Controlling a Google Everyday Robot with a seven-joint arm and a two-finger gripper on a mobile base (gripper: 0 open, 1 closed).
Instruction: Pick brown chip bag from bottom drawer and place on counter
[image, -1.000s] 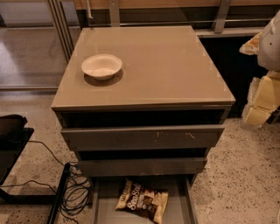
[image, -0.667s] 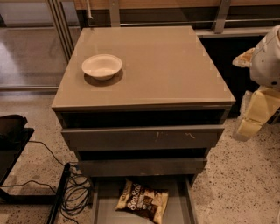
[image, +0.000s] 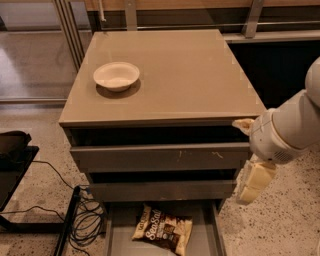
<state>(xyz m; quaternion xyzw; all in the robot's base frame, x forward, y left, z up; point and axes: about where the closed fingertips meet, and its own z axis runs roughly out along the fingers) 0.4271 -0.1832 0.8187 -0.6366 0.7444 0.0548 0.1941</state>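
- Nearest, the bottom drawer (image: 117, 236) is pulled out at floor level, so its tray is open from above. The brown chip bag (image: 163, 229) lies flat in it, label up, a little right of centre and clear of both side walls.
- Loose cables (image: 87, 220) lie on the floor just left of the drawer.
- To the right, outside the cabinet, the cream end effector (image: 254, 181) hangs pointing down beside the two upper drawers (image: 160, 156), above and right of the bag. It is spread wide open.
- The drawer fronts above probably limit any descent to the tray's front part.
- Farther back, the surface (image: 190, 75) is mostly bare. A white bowl (image: 116, 75) sits towards its left side, leaving ample room for the bag.
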